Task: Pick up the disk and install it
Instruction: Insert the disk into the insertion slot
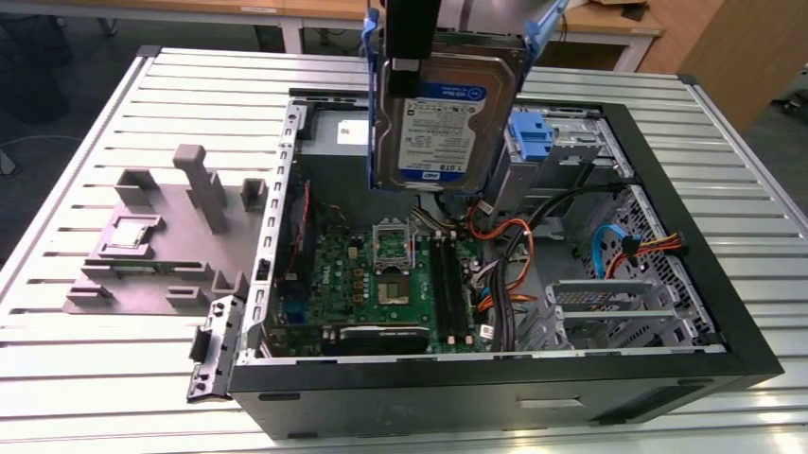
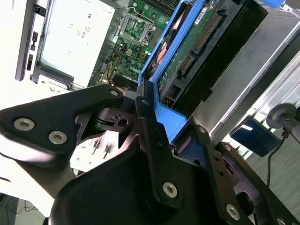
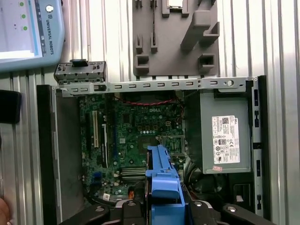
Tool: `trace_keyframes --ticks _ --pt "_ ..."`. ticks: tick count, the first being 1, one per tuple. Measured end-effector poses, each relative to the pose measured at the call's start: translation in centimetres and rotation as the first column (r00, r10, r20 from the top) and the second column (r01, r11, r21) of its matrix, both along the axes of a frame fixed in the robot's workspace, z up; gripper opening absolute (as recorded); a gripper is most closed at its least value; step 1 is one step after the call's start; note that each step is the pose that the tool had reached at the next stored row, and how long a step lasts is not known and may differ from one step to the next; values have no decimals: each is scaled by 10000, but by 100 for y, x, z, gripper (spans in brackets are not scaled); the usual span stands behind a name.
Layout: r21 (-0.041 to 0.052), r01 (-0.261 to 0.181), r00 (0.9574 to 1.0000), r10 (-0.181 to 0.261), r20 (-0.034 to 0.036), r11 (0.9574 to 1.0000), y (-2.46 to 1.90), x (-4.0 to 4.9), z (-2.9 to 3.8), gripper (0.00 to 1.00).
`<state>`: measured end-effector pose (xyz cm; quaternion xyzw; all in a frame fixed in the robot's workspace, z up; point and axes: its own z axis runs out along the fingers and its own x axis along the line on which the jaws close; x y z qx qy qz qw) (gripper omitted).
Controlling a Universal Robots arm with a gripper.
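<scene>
Exterior view had the gripper clamped shut on the disk, holding it upright by its top end. The disk hung in the air over the open computer case, label side facing the camera, above the back part of the motherboard and touching nothing below it. A drive cage with a blue bracket sat just beside it, on the exterior view's right. Second wrist view showed a black finger pressed on the blue rail frame, with the drive's underside next to it. First wrist view looked down past the blue frame onto the board and the power supply.

Risks, as judged:
- The hold seemed to be on the plastic rail at one end only, so the rail could flex and the drive could swing or slip.
- A drop would land on the board and its open socket.
- Orange cables lay loose near the cage and could snag a lower corner.
- A slight tilt could jam the rails at the cage mouth.
</scene>
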<state>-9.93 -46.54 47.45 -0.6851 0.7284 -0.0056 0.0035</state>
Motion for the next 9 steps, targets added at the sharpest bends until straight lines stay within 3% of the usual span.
trace_keyframes --ticks 9 --pt "0 1 10000 -1 0 10000 -78 0 -1 37"
